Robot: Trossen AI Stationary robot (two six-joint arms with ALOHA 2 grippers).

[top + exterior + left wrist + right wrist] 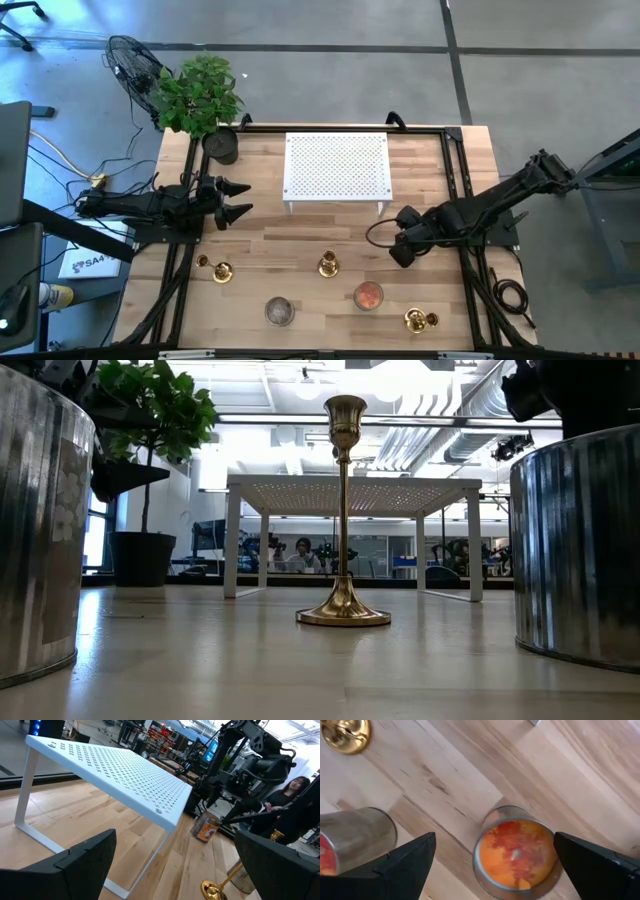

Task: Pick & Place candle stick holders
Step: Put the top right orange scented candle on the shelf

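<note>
Three gold candle stick holders show in the high view along the table's near half: one at the left (216, 268), one in the middle (328, 265), one at the near right (420, 320). The tall middle one (343, 520) stands upright on its round flared base. My right gripper (401, 254) (502, 870) hangs open, pointing down, near an orange candle jar (515, 856); a gold holder (346, 734) shows farther off. My left gripper (236, 200) (185, 870) waits open and level at the table's left side, with another holder (222, 885) ahead of it.
A white perforated rack (337, 168) stands on thin legs at the far middle. A grey tin (280, 311) and the orange candle jar (368, 296) sit near the front edge. A potted plant (200, 95) stands at the far left corner. A person (287, 795) sits beyond the table.
</note>
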